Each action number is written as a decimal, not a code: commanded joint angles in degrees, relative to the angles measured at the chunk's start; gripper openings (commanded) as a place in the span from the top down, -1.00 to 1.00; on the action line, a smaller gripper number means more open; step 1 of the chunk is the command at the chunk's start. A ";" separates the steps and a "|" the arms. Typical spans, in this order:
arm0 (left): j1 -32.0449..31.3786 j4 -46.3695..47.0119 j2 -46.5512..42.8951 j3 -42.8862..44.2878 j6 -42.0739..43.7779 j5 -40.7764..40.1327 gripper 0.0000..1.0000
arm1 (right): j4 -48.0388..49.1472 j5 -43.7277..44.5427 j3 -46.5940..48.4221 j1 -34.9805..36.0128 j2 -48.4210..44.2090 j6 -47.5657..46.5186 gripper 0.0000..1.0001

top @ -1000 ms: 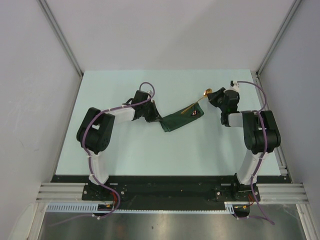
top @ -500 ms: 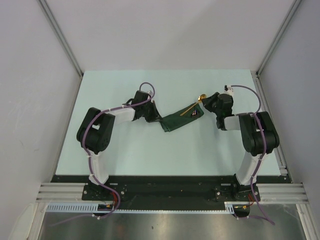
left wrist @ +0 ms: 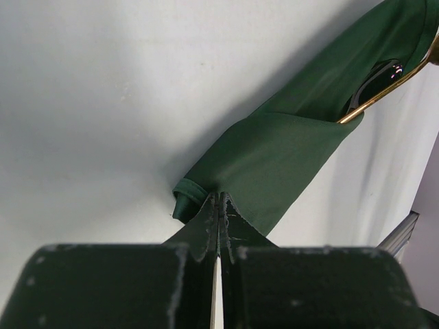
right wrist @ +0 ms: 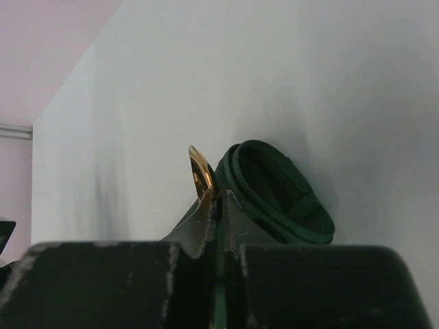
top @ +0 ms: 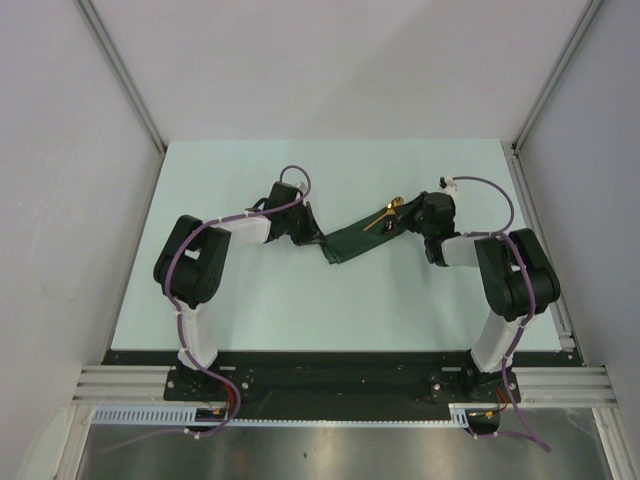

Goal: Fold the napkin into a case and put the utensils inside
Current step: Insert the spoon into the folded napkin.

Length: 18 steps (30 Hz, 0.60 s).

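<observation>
Both arms reached out from the near edge across the pale surface (top: 250,300). The left tool (top: 319,239) was clenched on the nearer, left end of the case (top: 362,237). Its wrist view showed the fingertips (left wrist: 208,214) pressed together, with a fold of green cloth pinched between them and a rolled hem just beside. The case lay flat on the surface as a narrow layered band, running diagonally away to the right between the two tools. At its far end the pouch mouth gaped. The black spoon (left wrist: 381,73) sat inside that mouth, only its glossy tip showing. The gold spoon (top: 386,212) lay alongside it, handle down in the opening and bowl sticking out past the edge. The right tool (top: 406,214) was shut tight on the gold spoon just below the bowl (right wrist: 200,171), right against the case's open end.
</observation>
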 commanded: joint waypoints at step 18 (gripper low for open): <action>-1.00 1.71 -0.14 -0.32 -1.02 -0.32 1.00 | -2.42 1.66 -0.23 5.14 0.38 8.42 1.00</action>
